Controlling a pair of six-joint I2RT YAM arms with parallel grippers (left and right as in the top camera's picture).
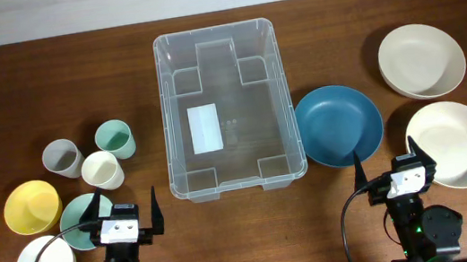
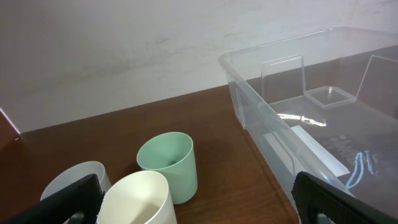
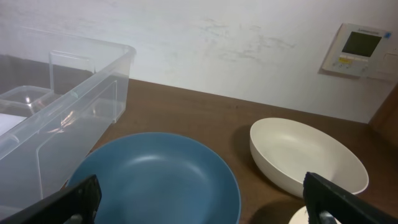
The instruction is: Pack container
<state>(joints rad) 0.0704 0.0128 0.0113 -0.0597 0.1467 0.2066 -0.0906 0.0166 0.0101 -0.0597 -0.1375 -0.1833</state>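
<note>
Bin [image 1: 213, 30] sits mid-table, empty, cups [image 1: 101, 169] to its left, bowls [image 1: 338, 124] right. L gripper [image 1: 123, 200] & R gripper [image 1: 388, 160] gape wide, holding nothing. Risk: close-set cups may topple if fingers clip a neighbour.

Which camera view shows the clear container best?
The overhead view: it shows the whole container, all four walls and the white label on its base. The left wrist view shows only one corner and part of the inside. The right wrist view shows only one corner, at the left.
</note>
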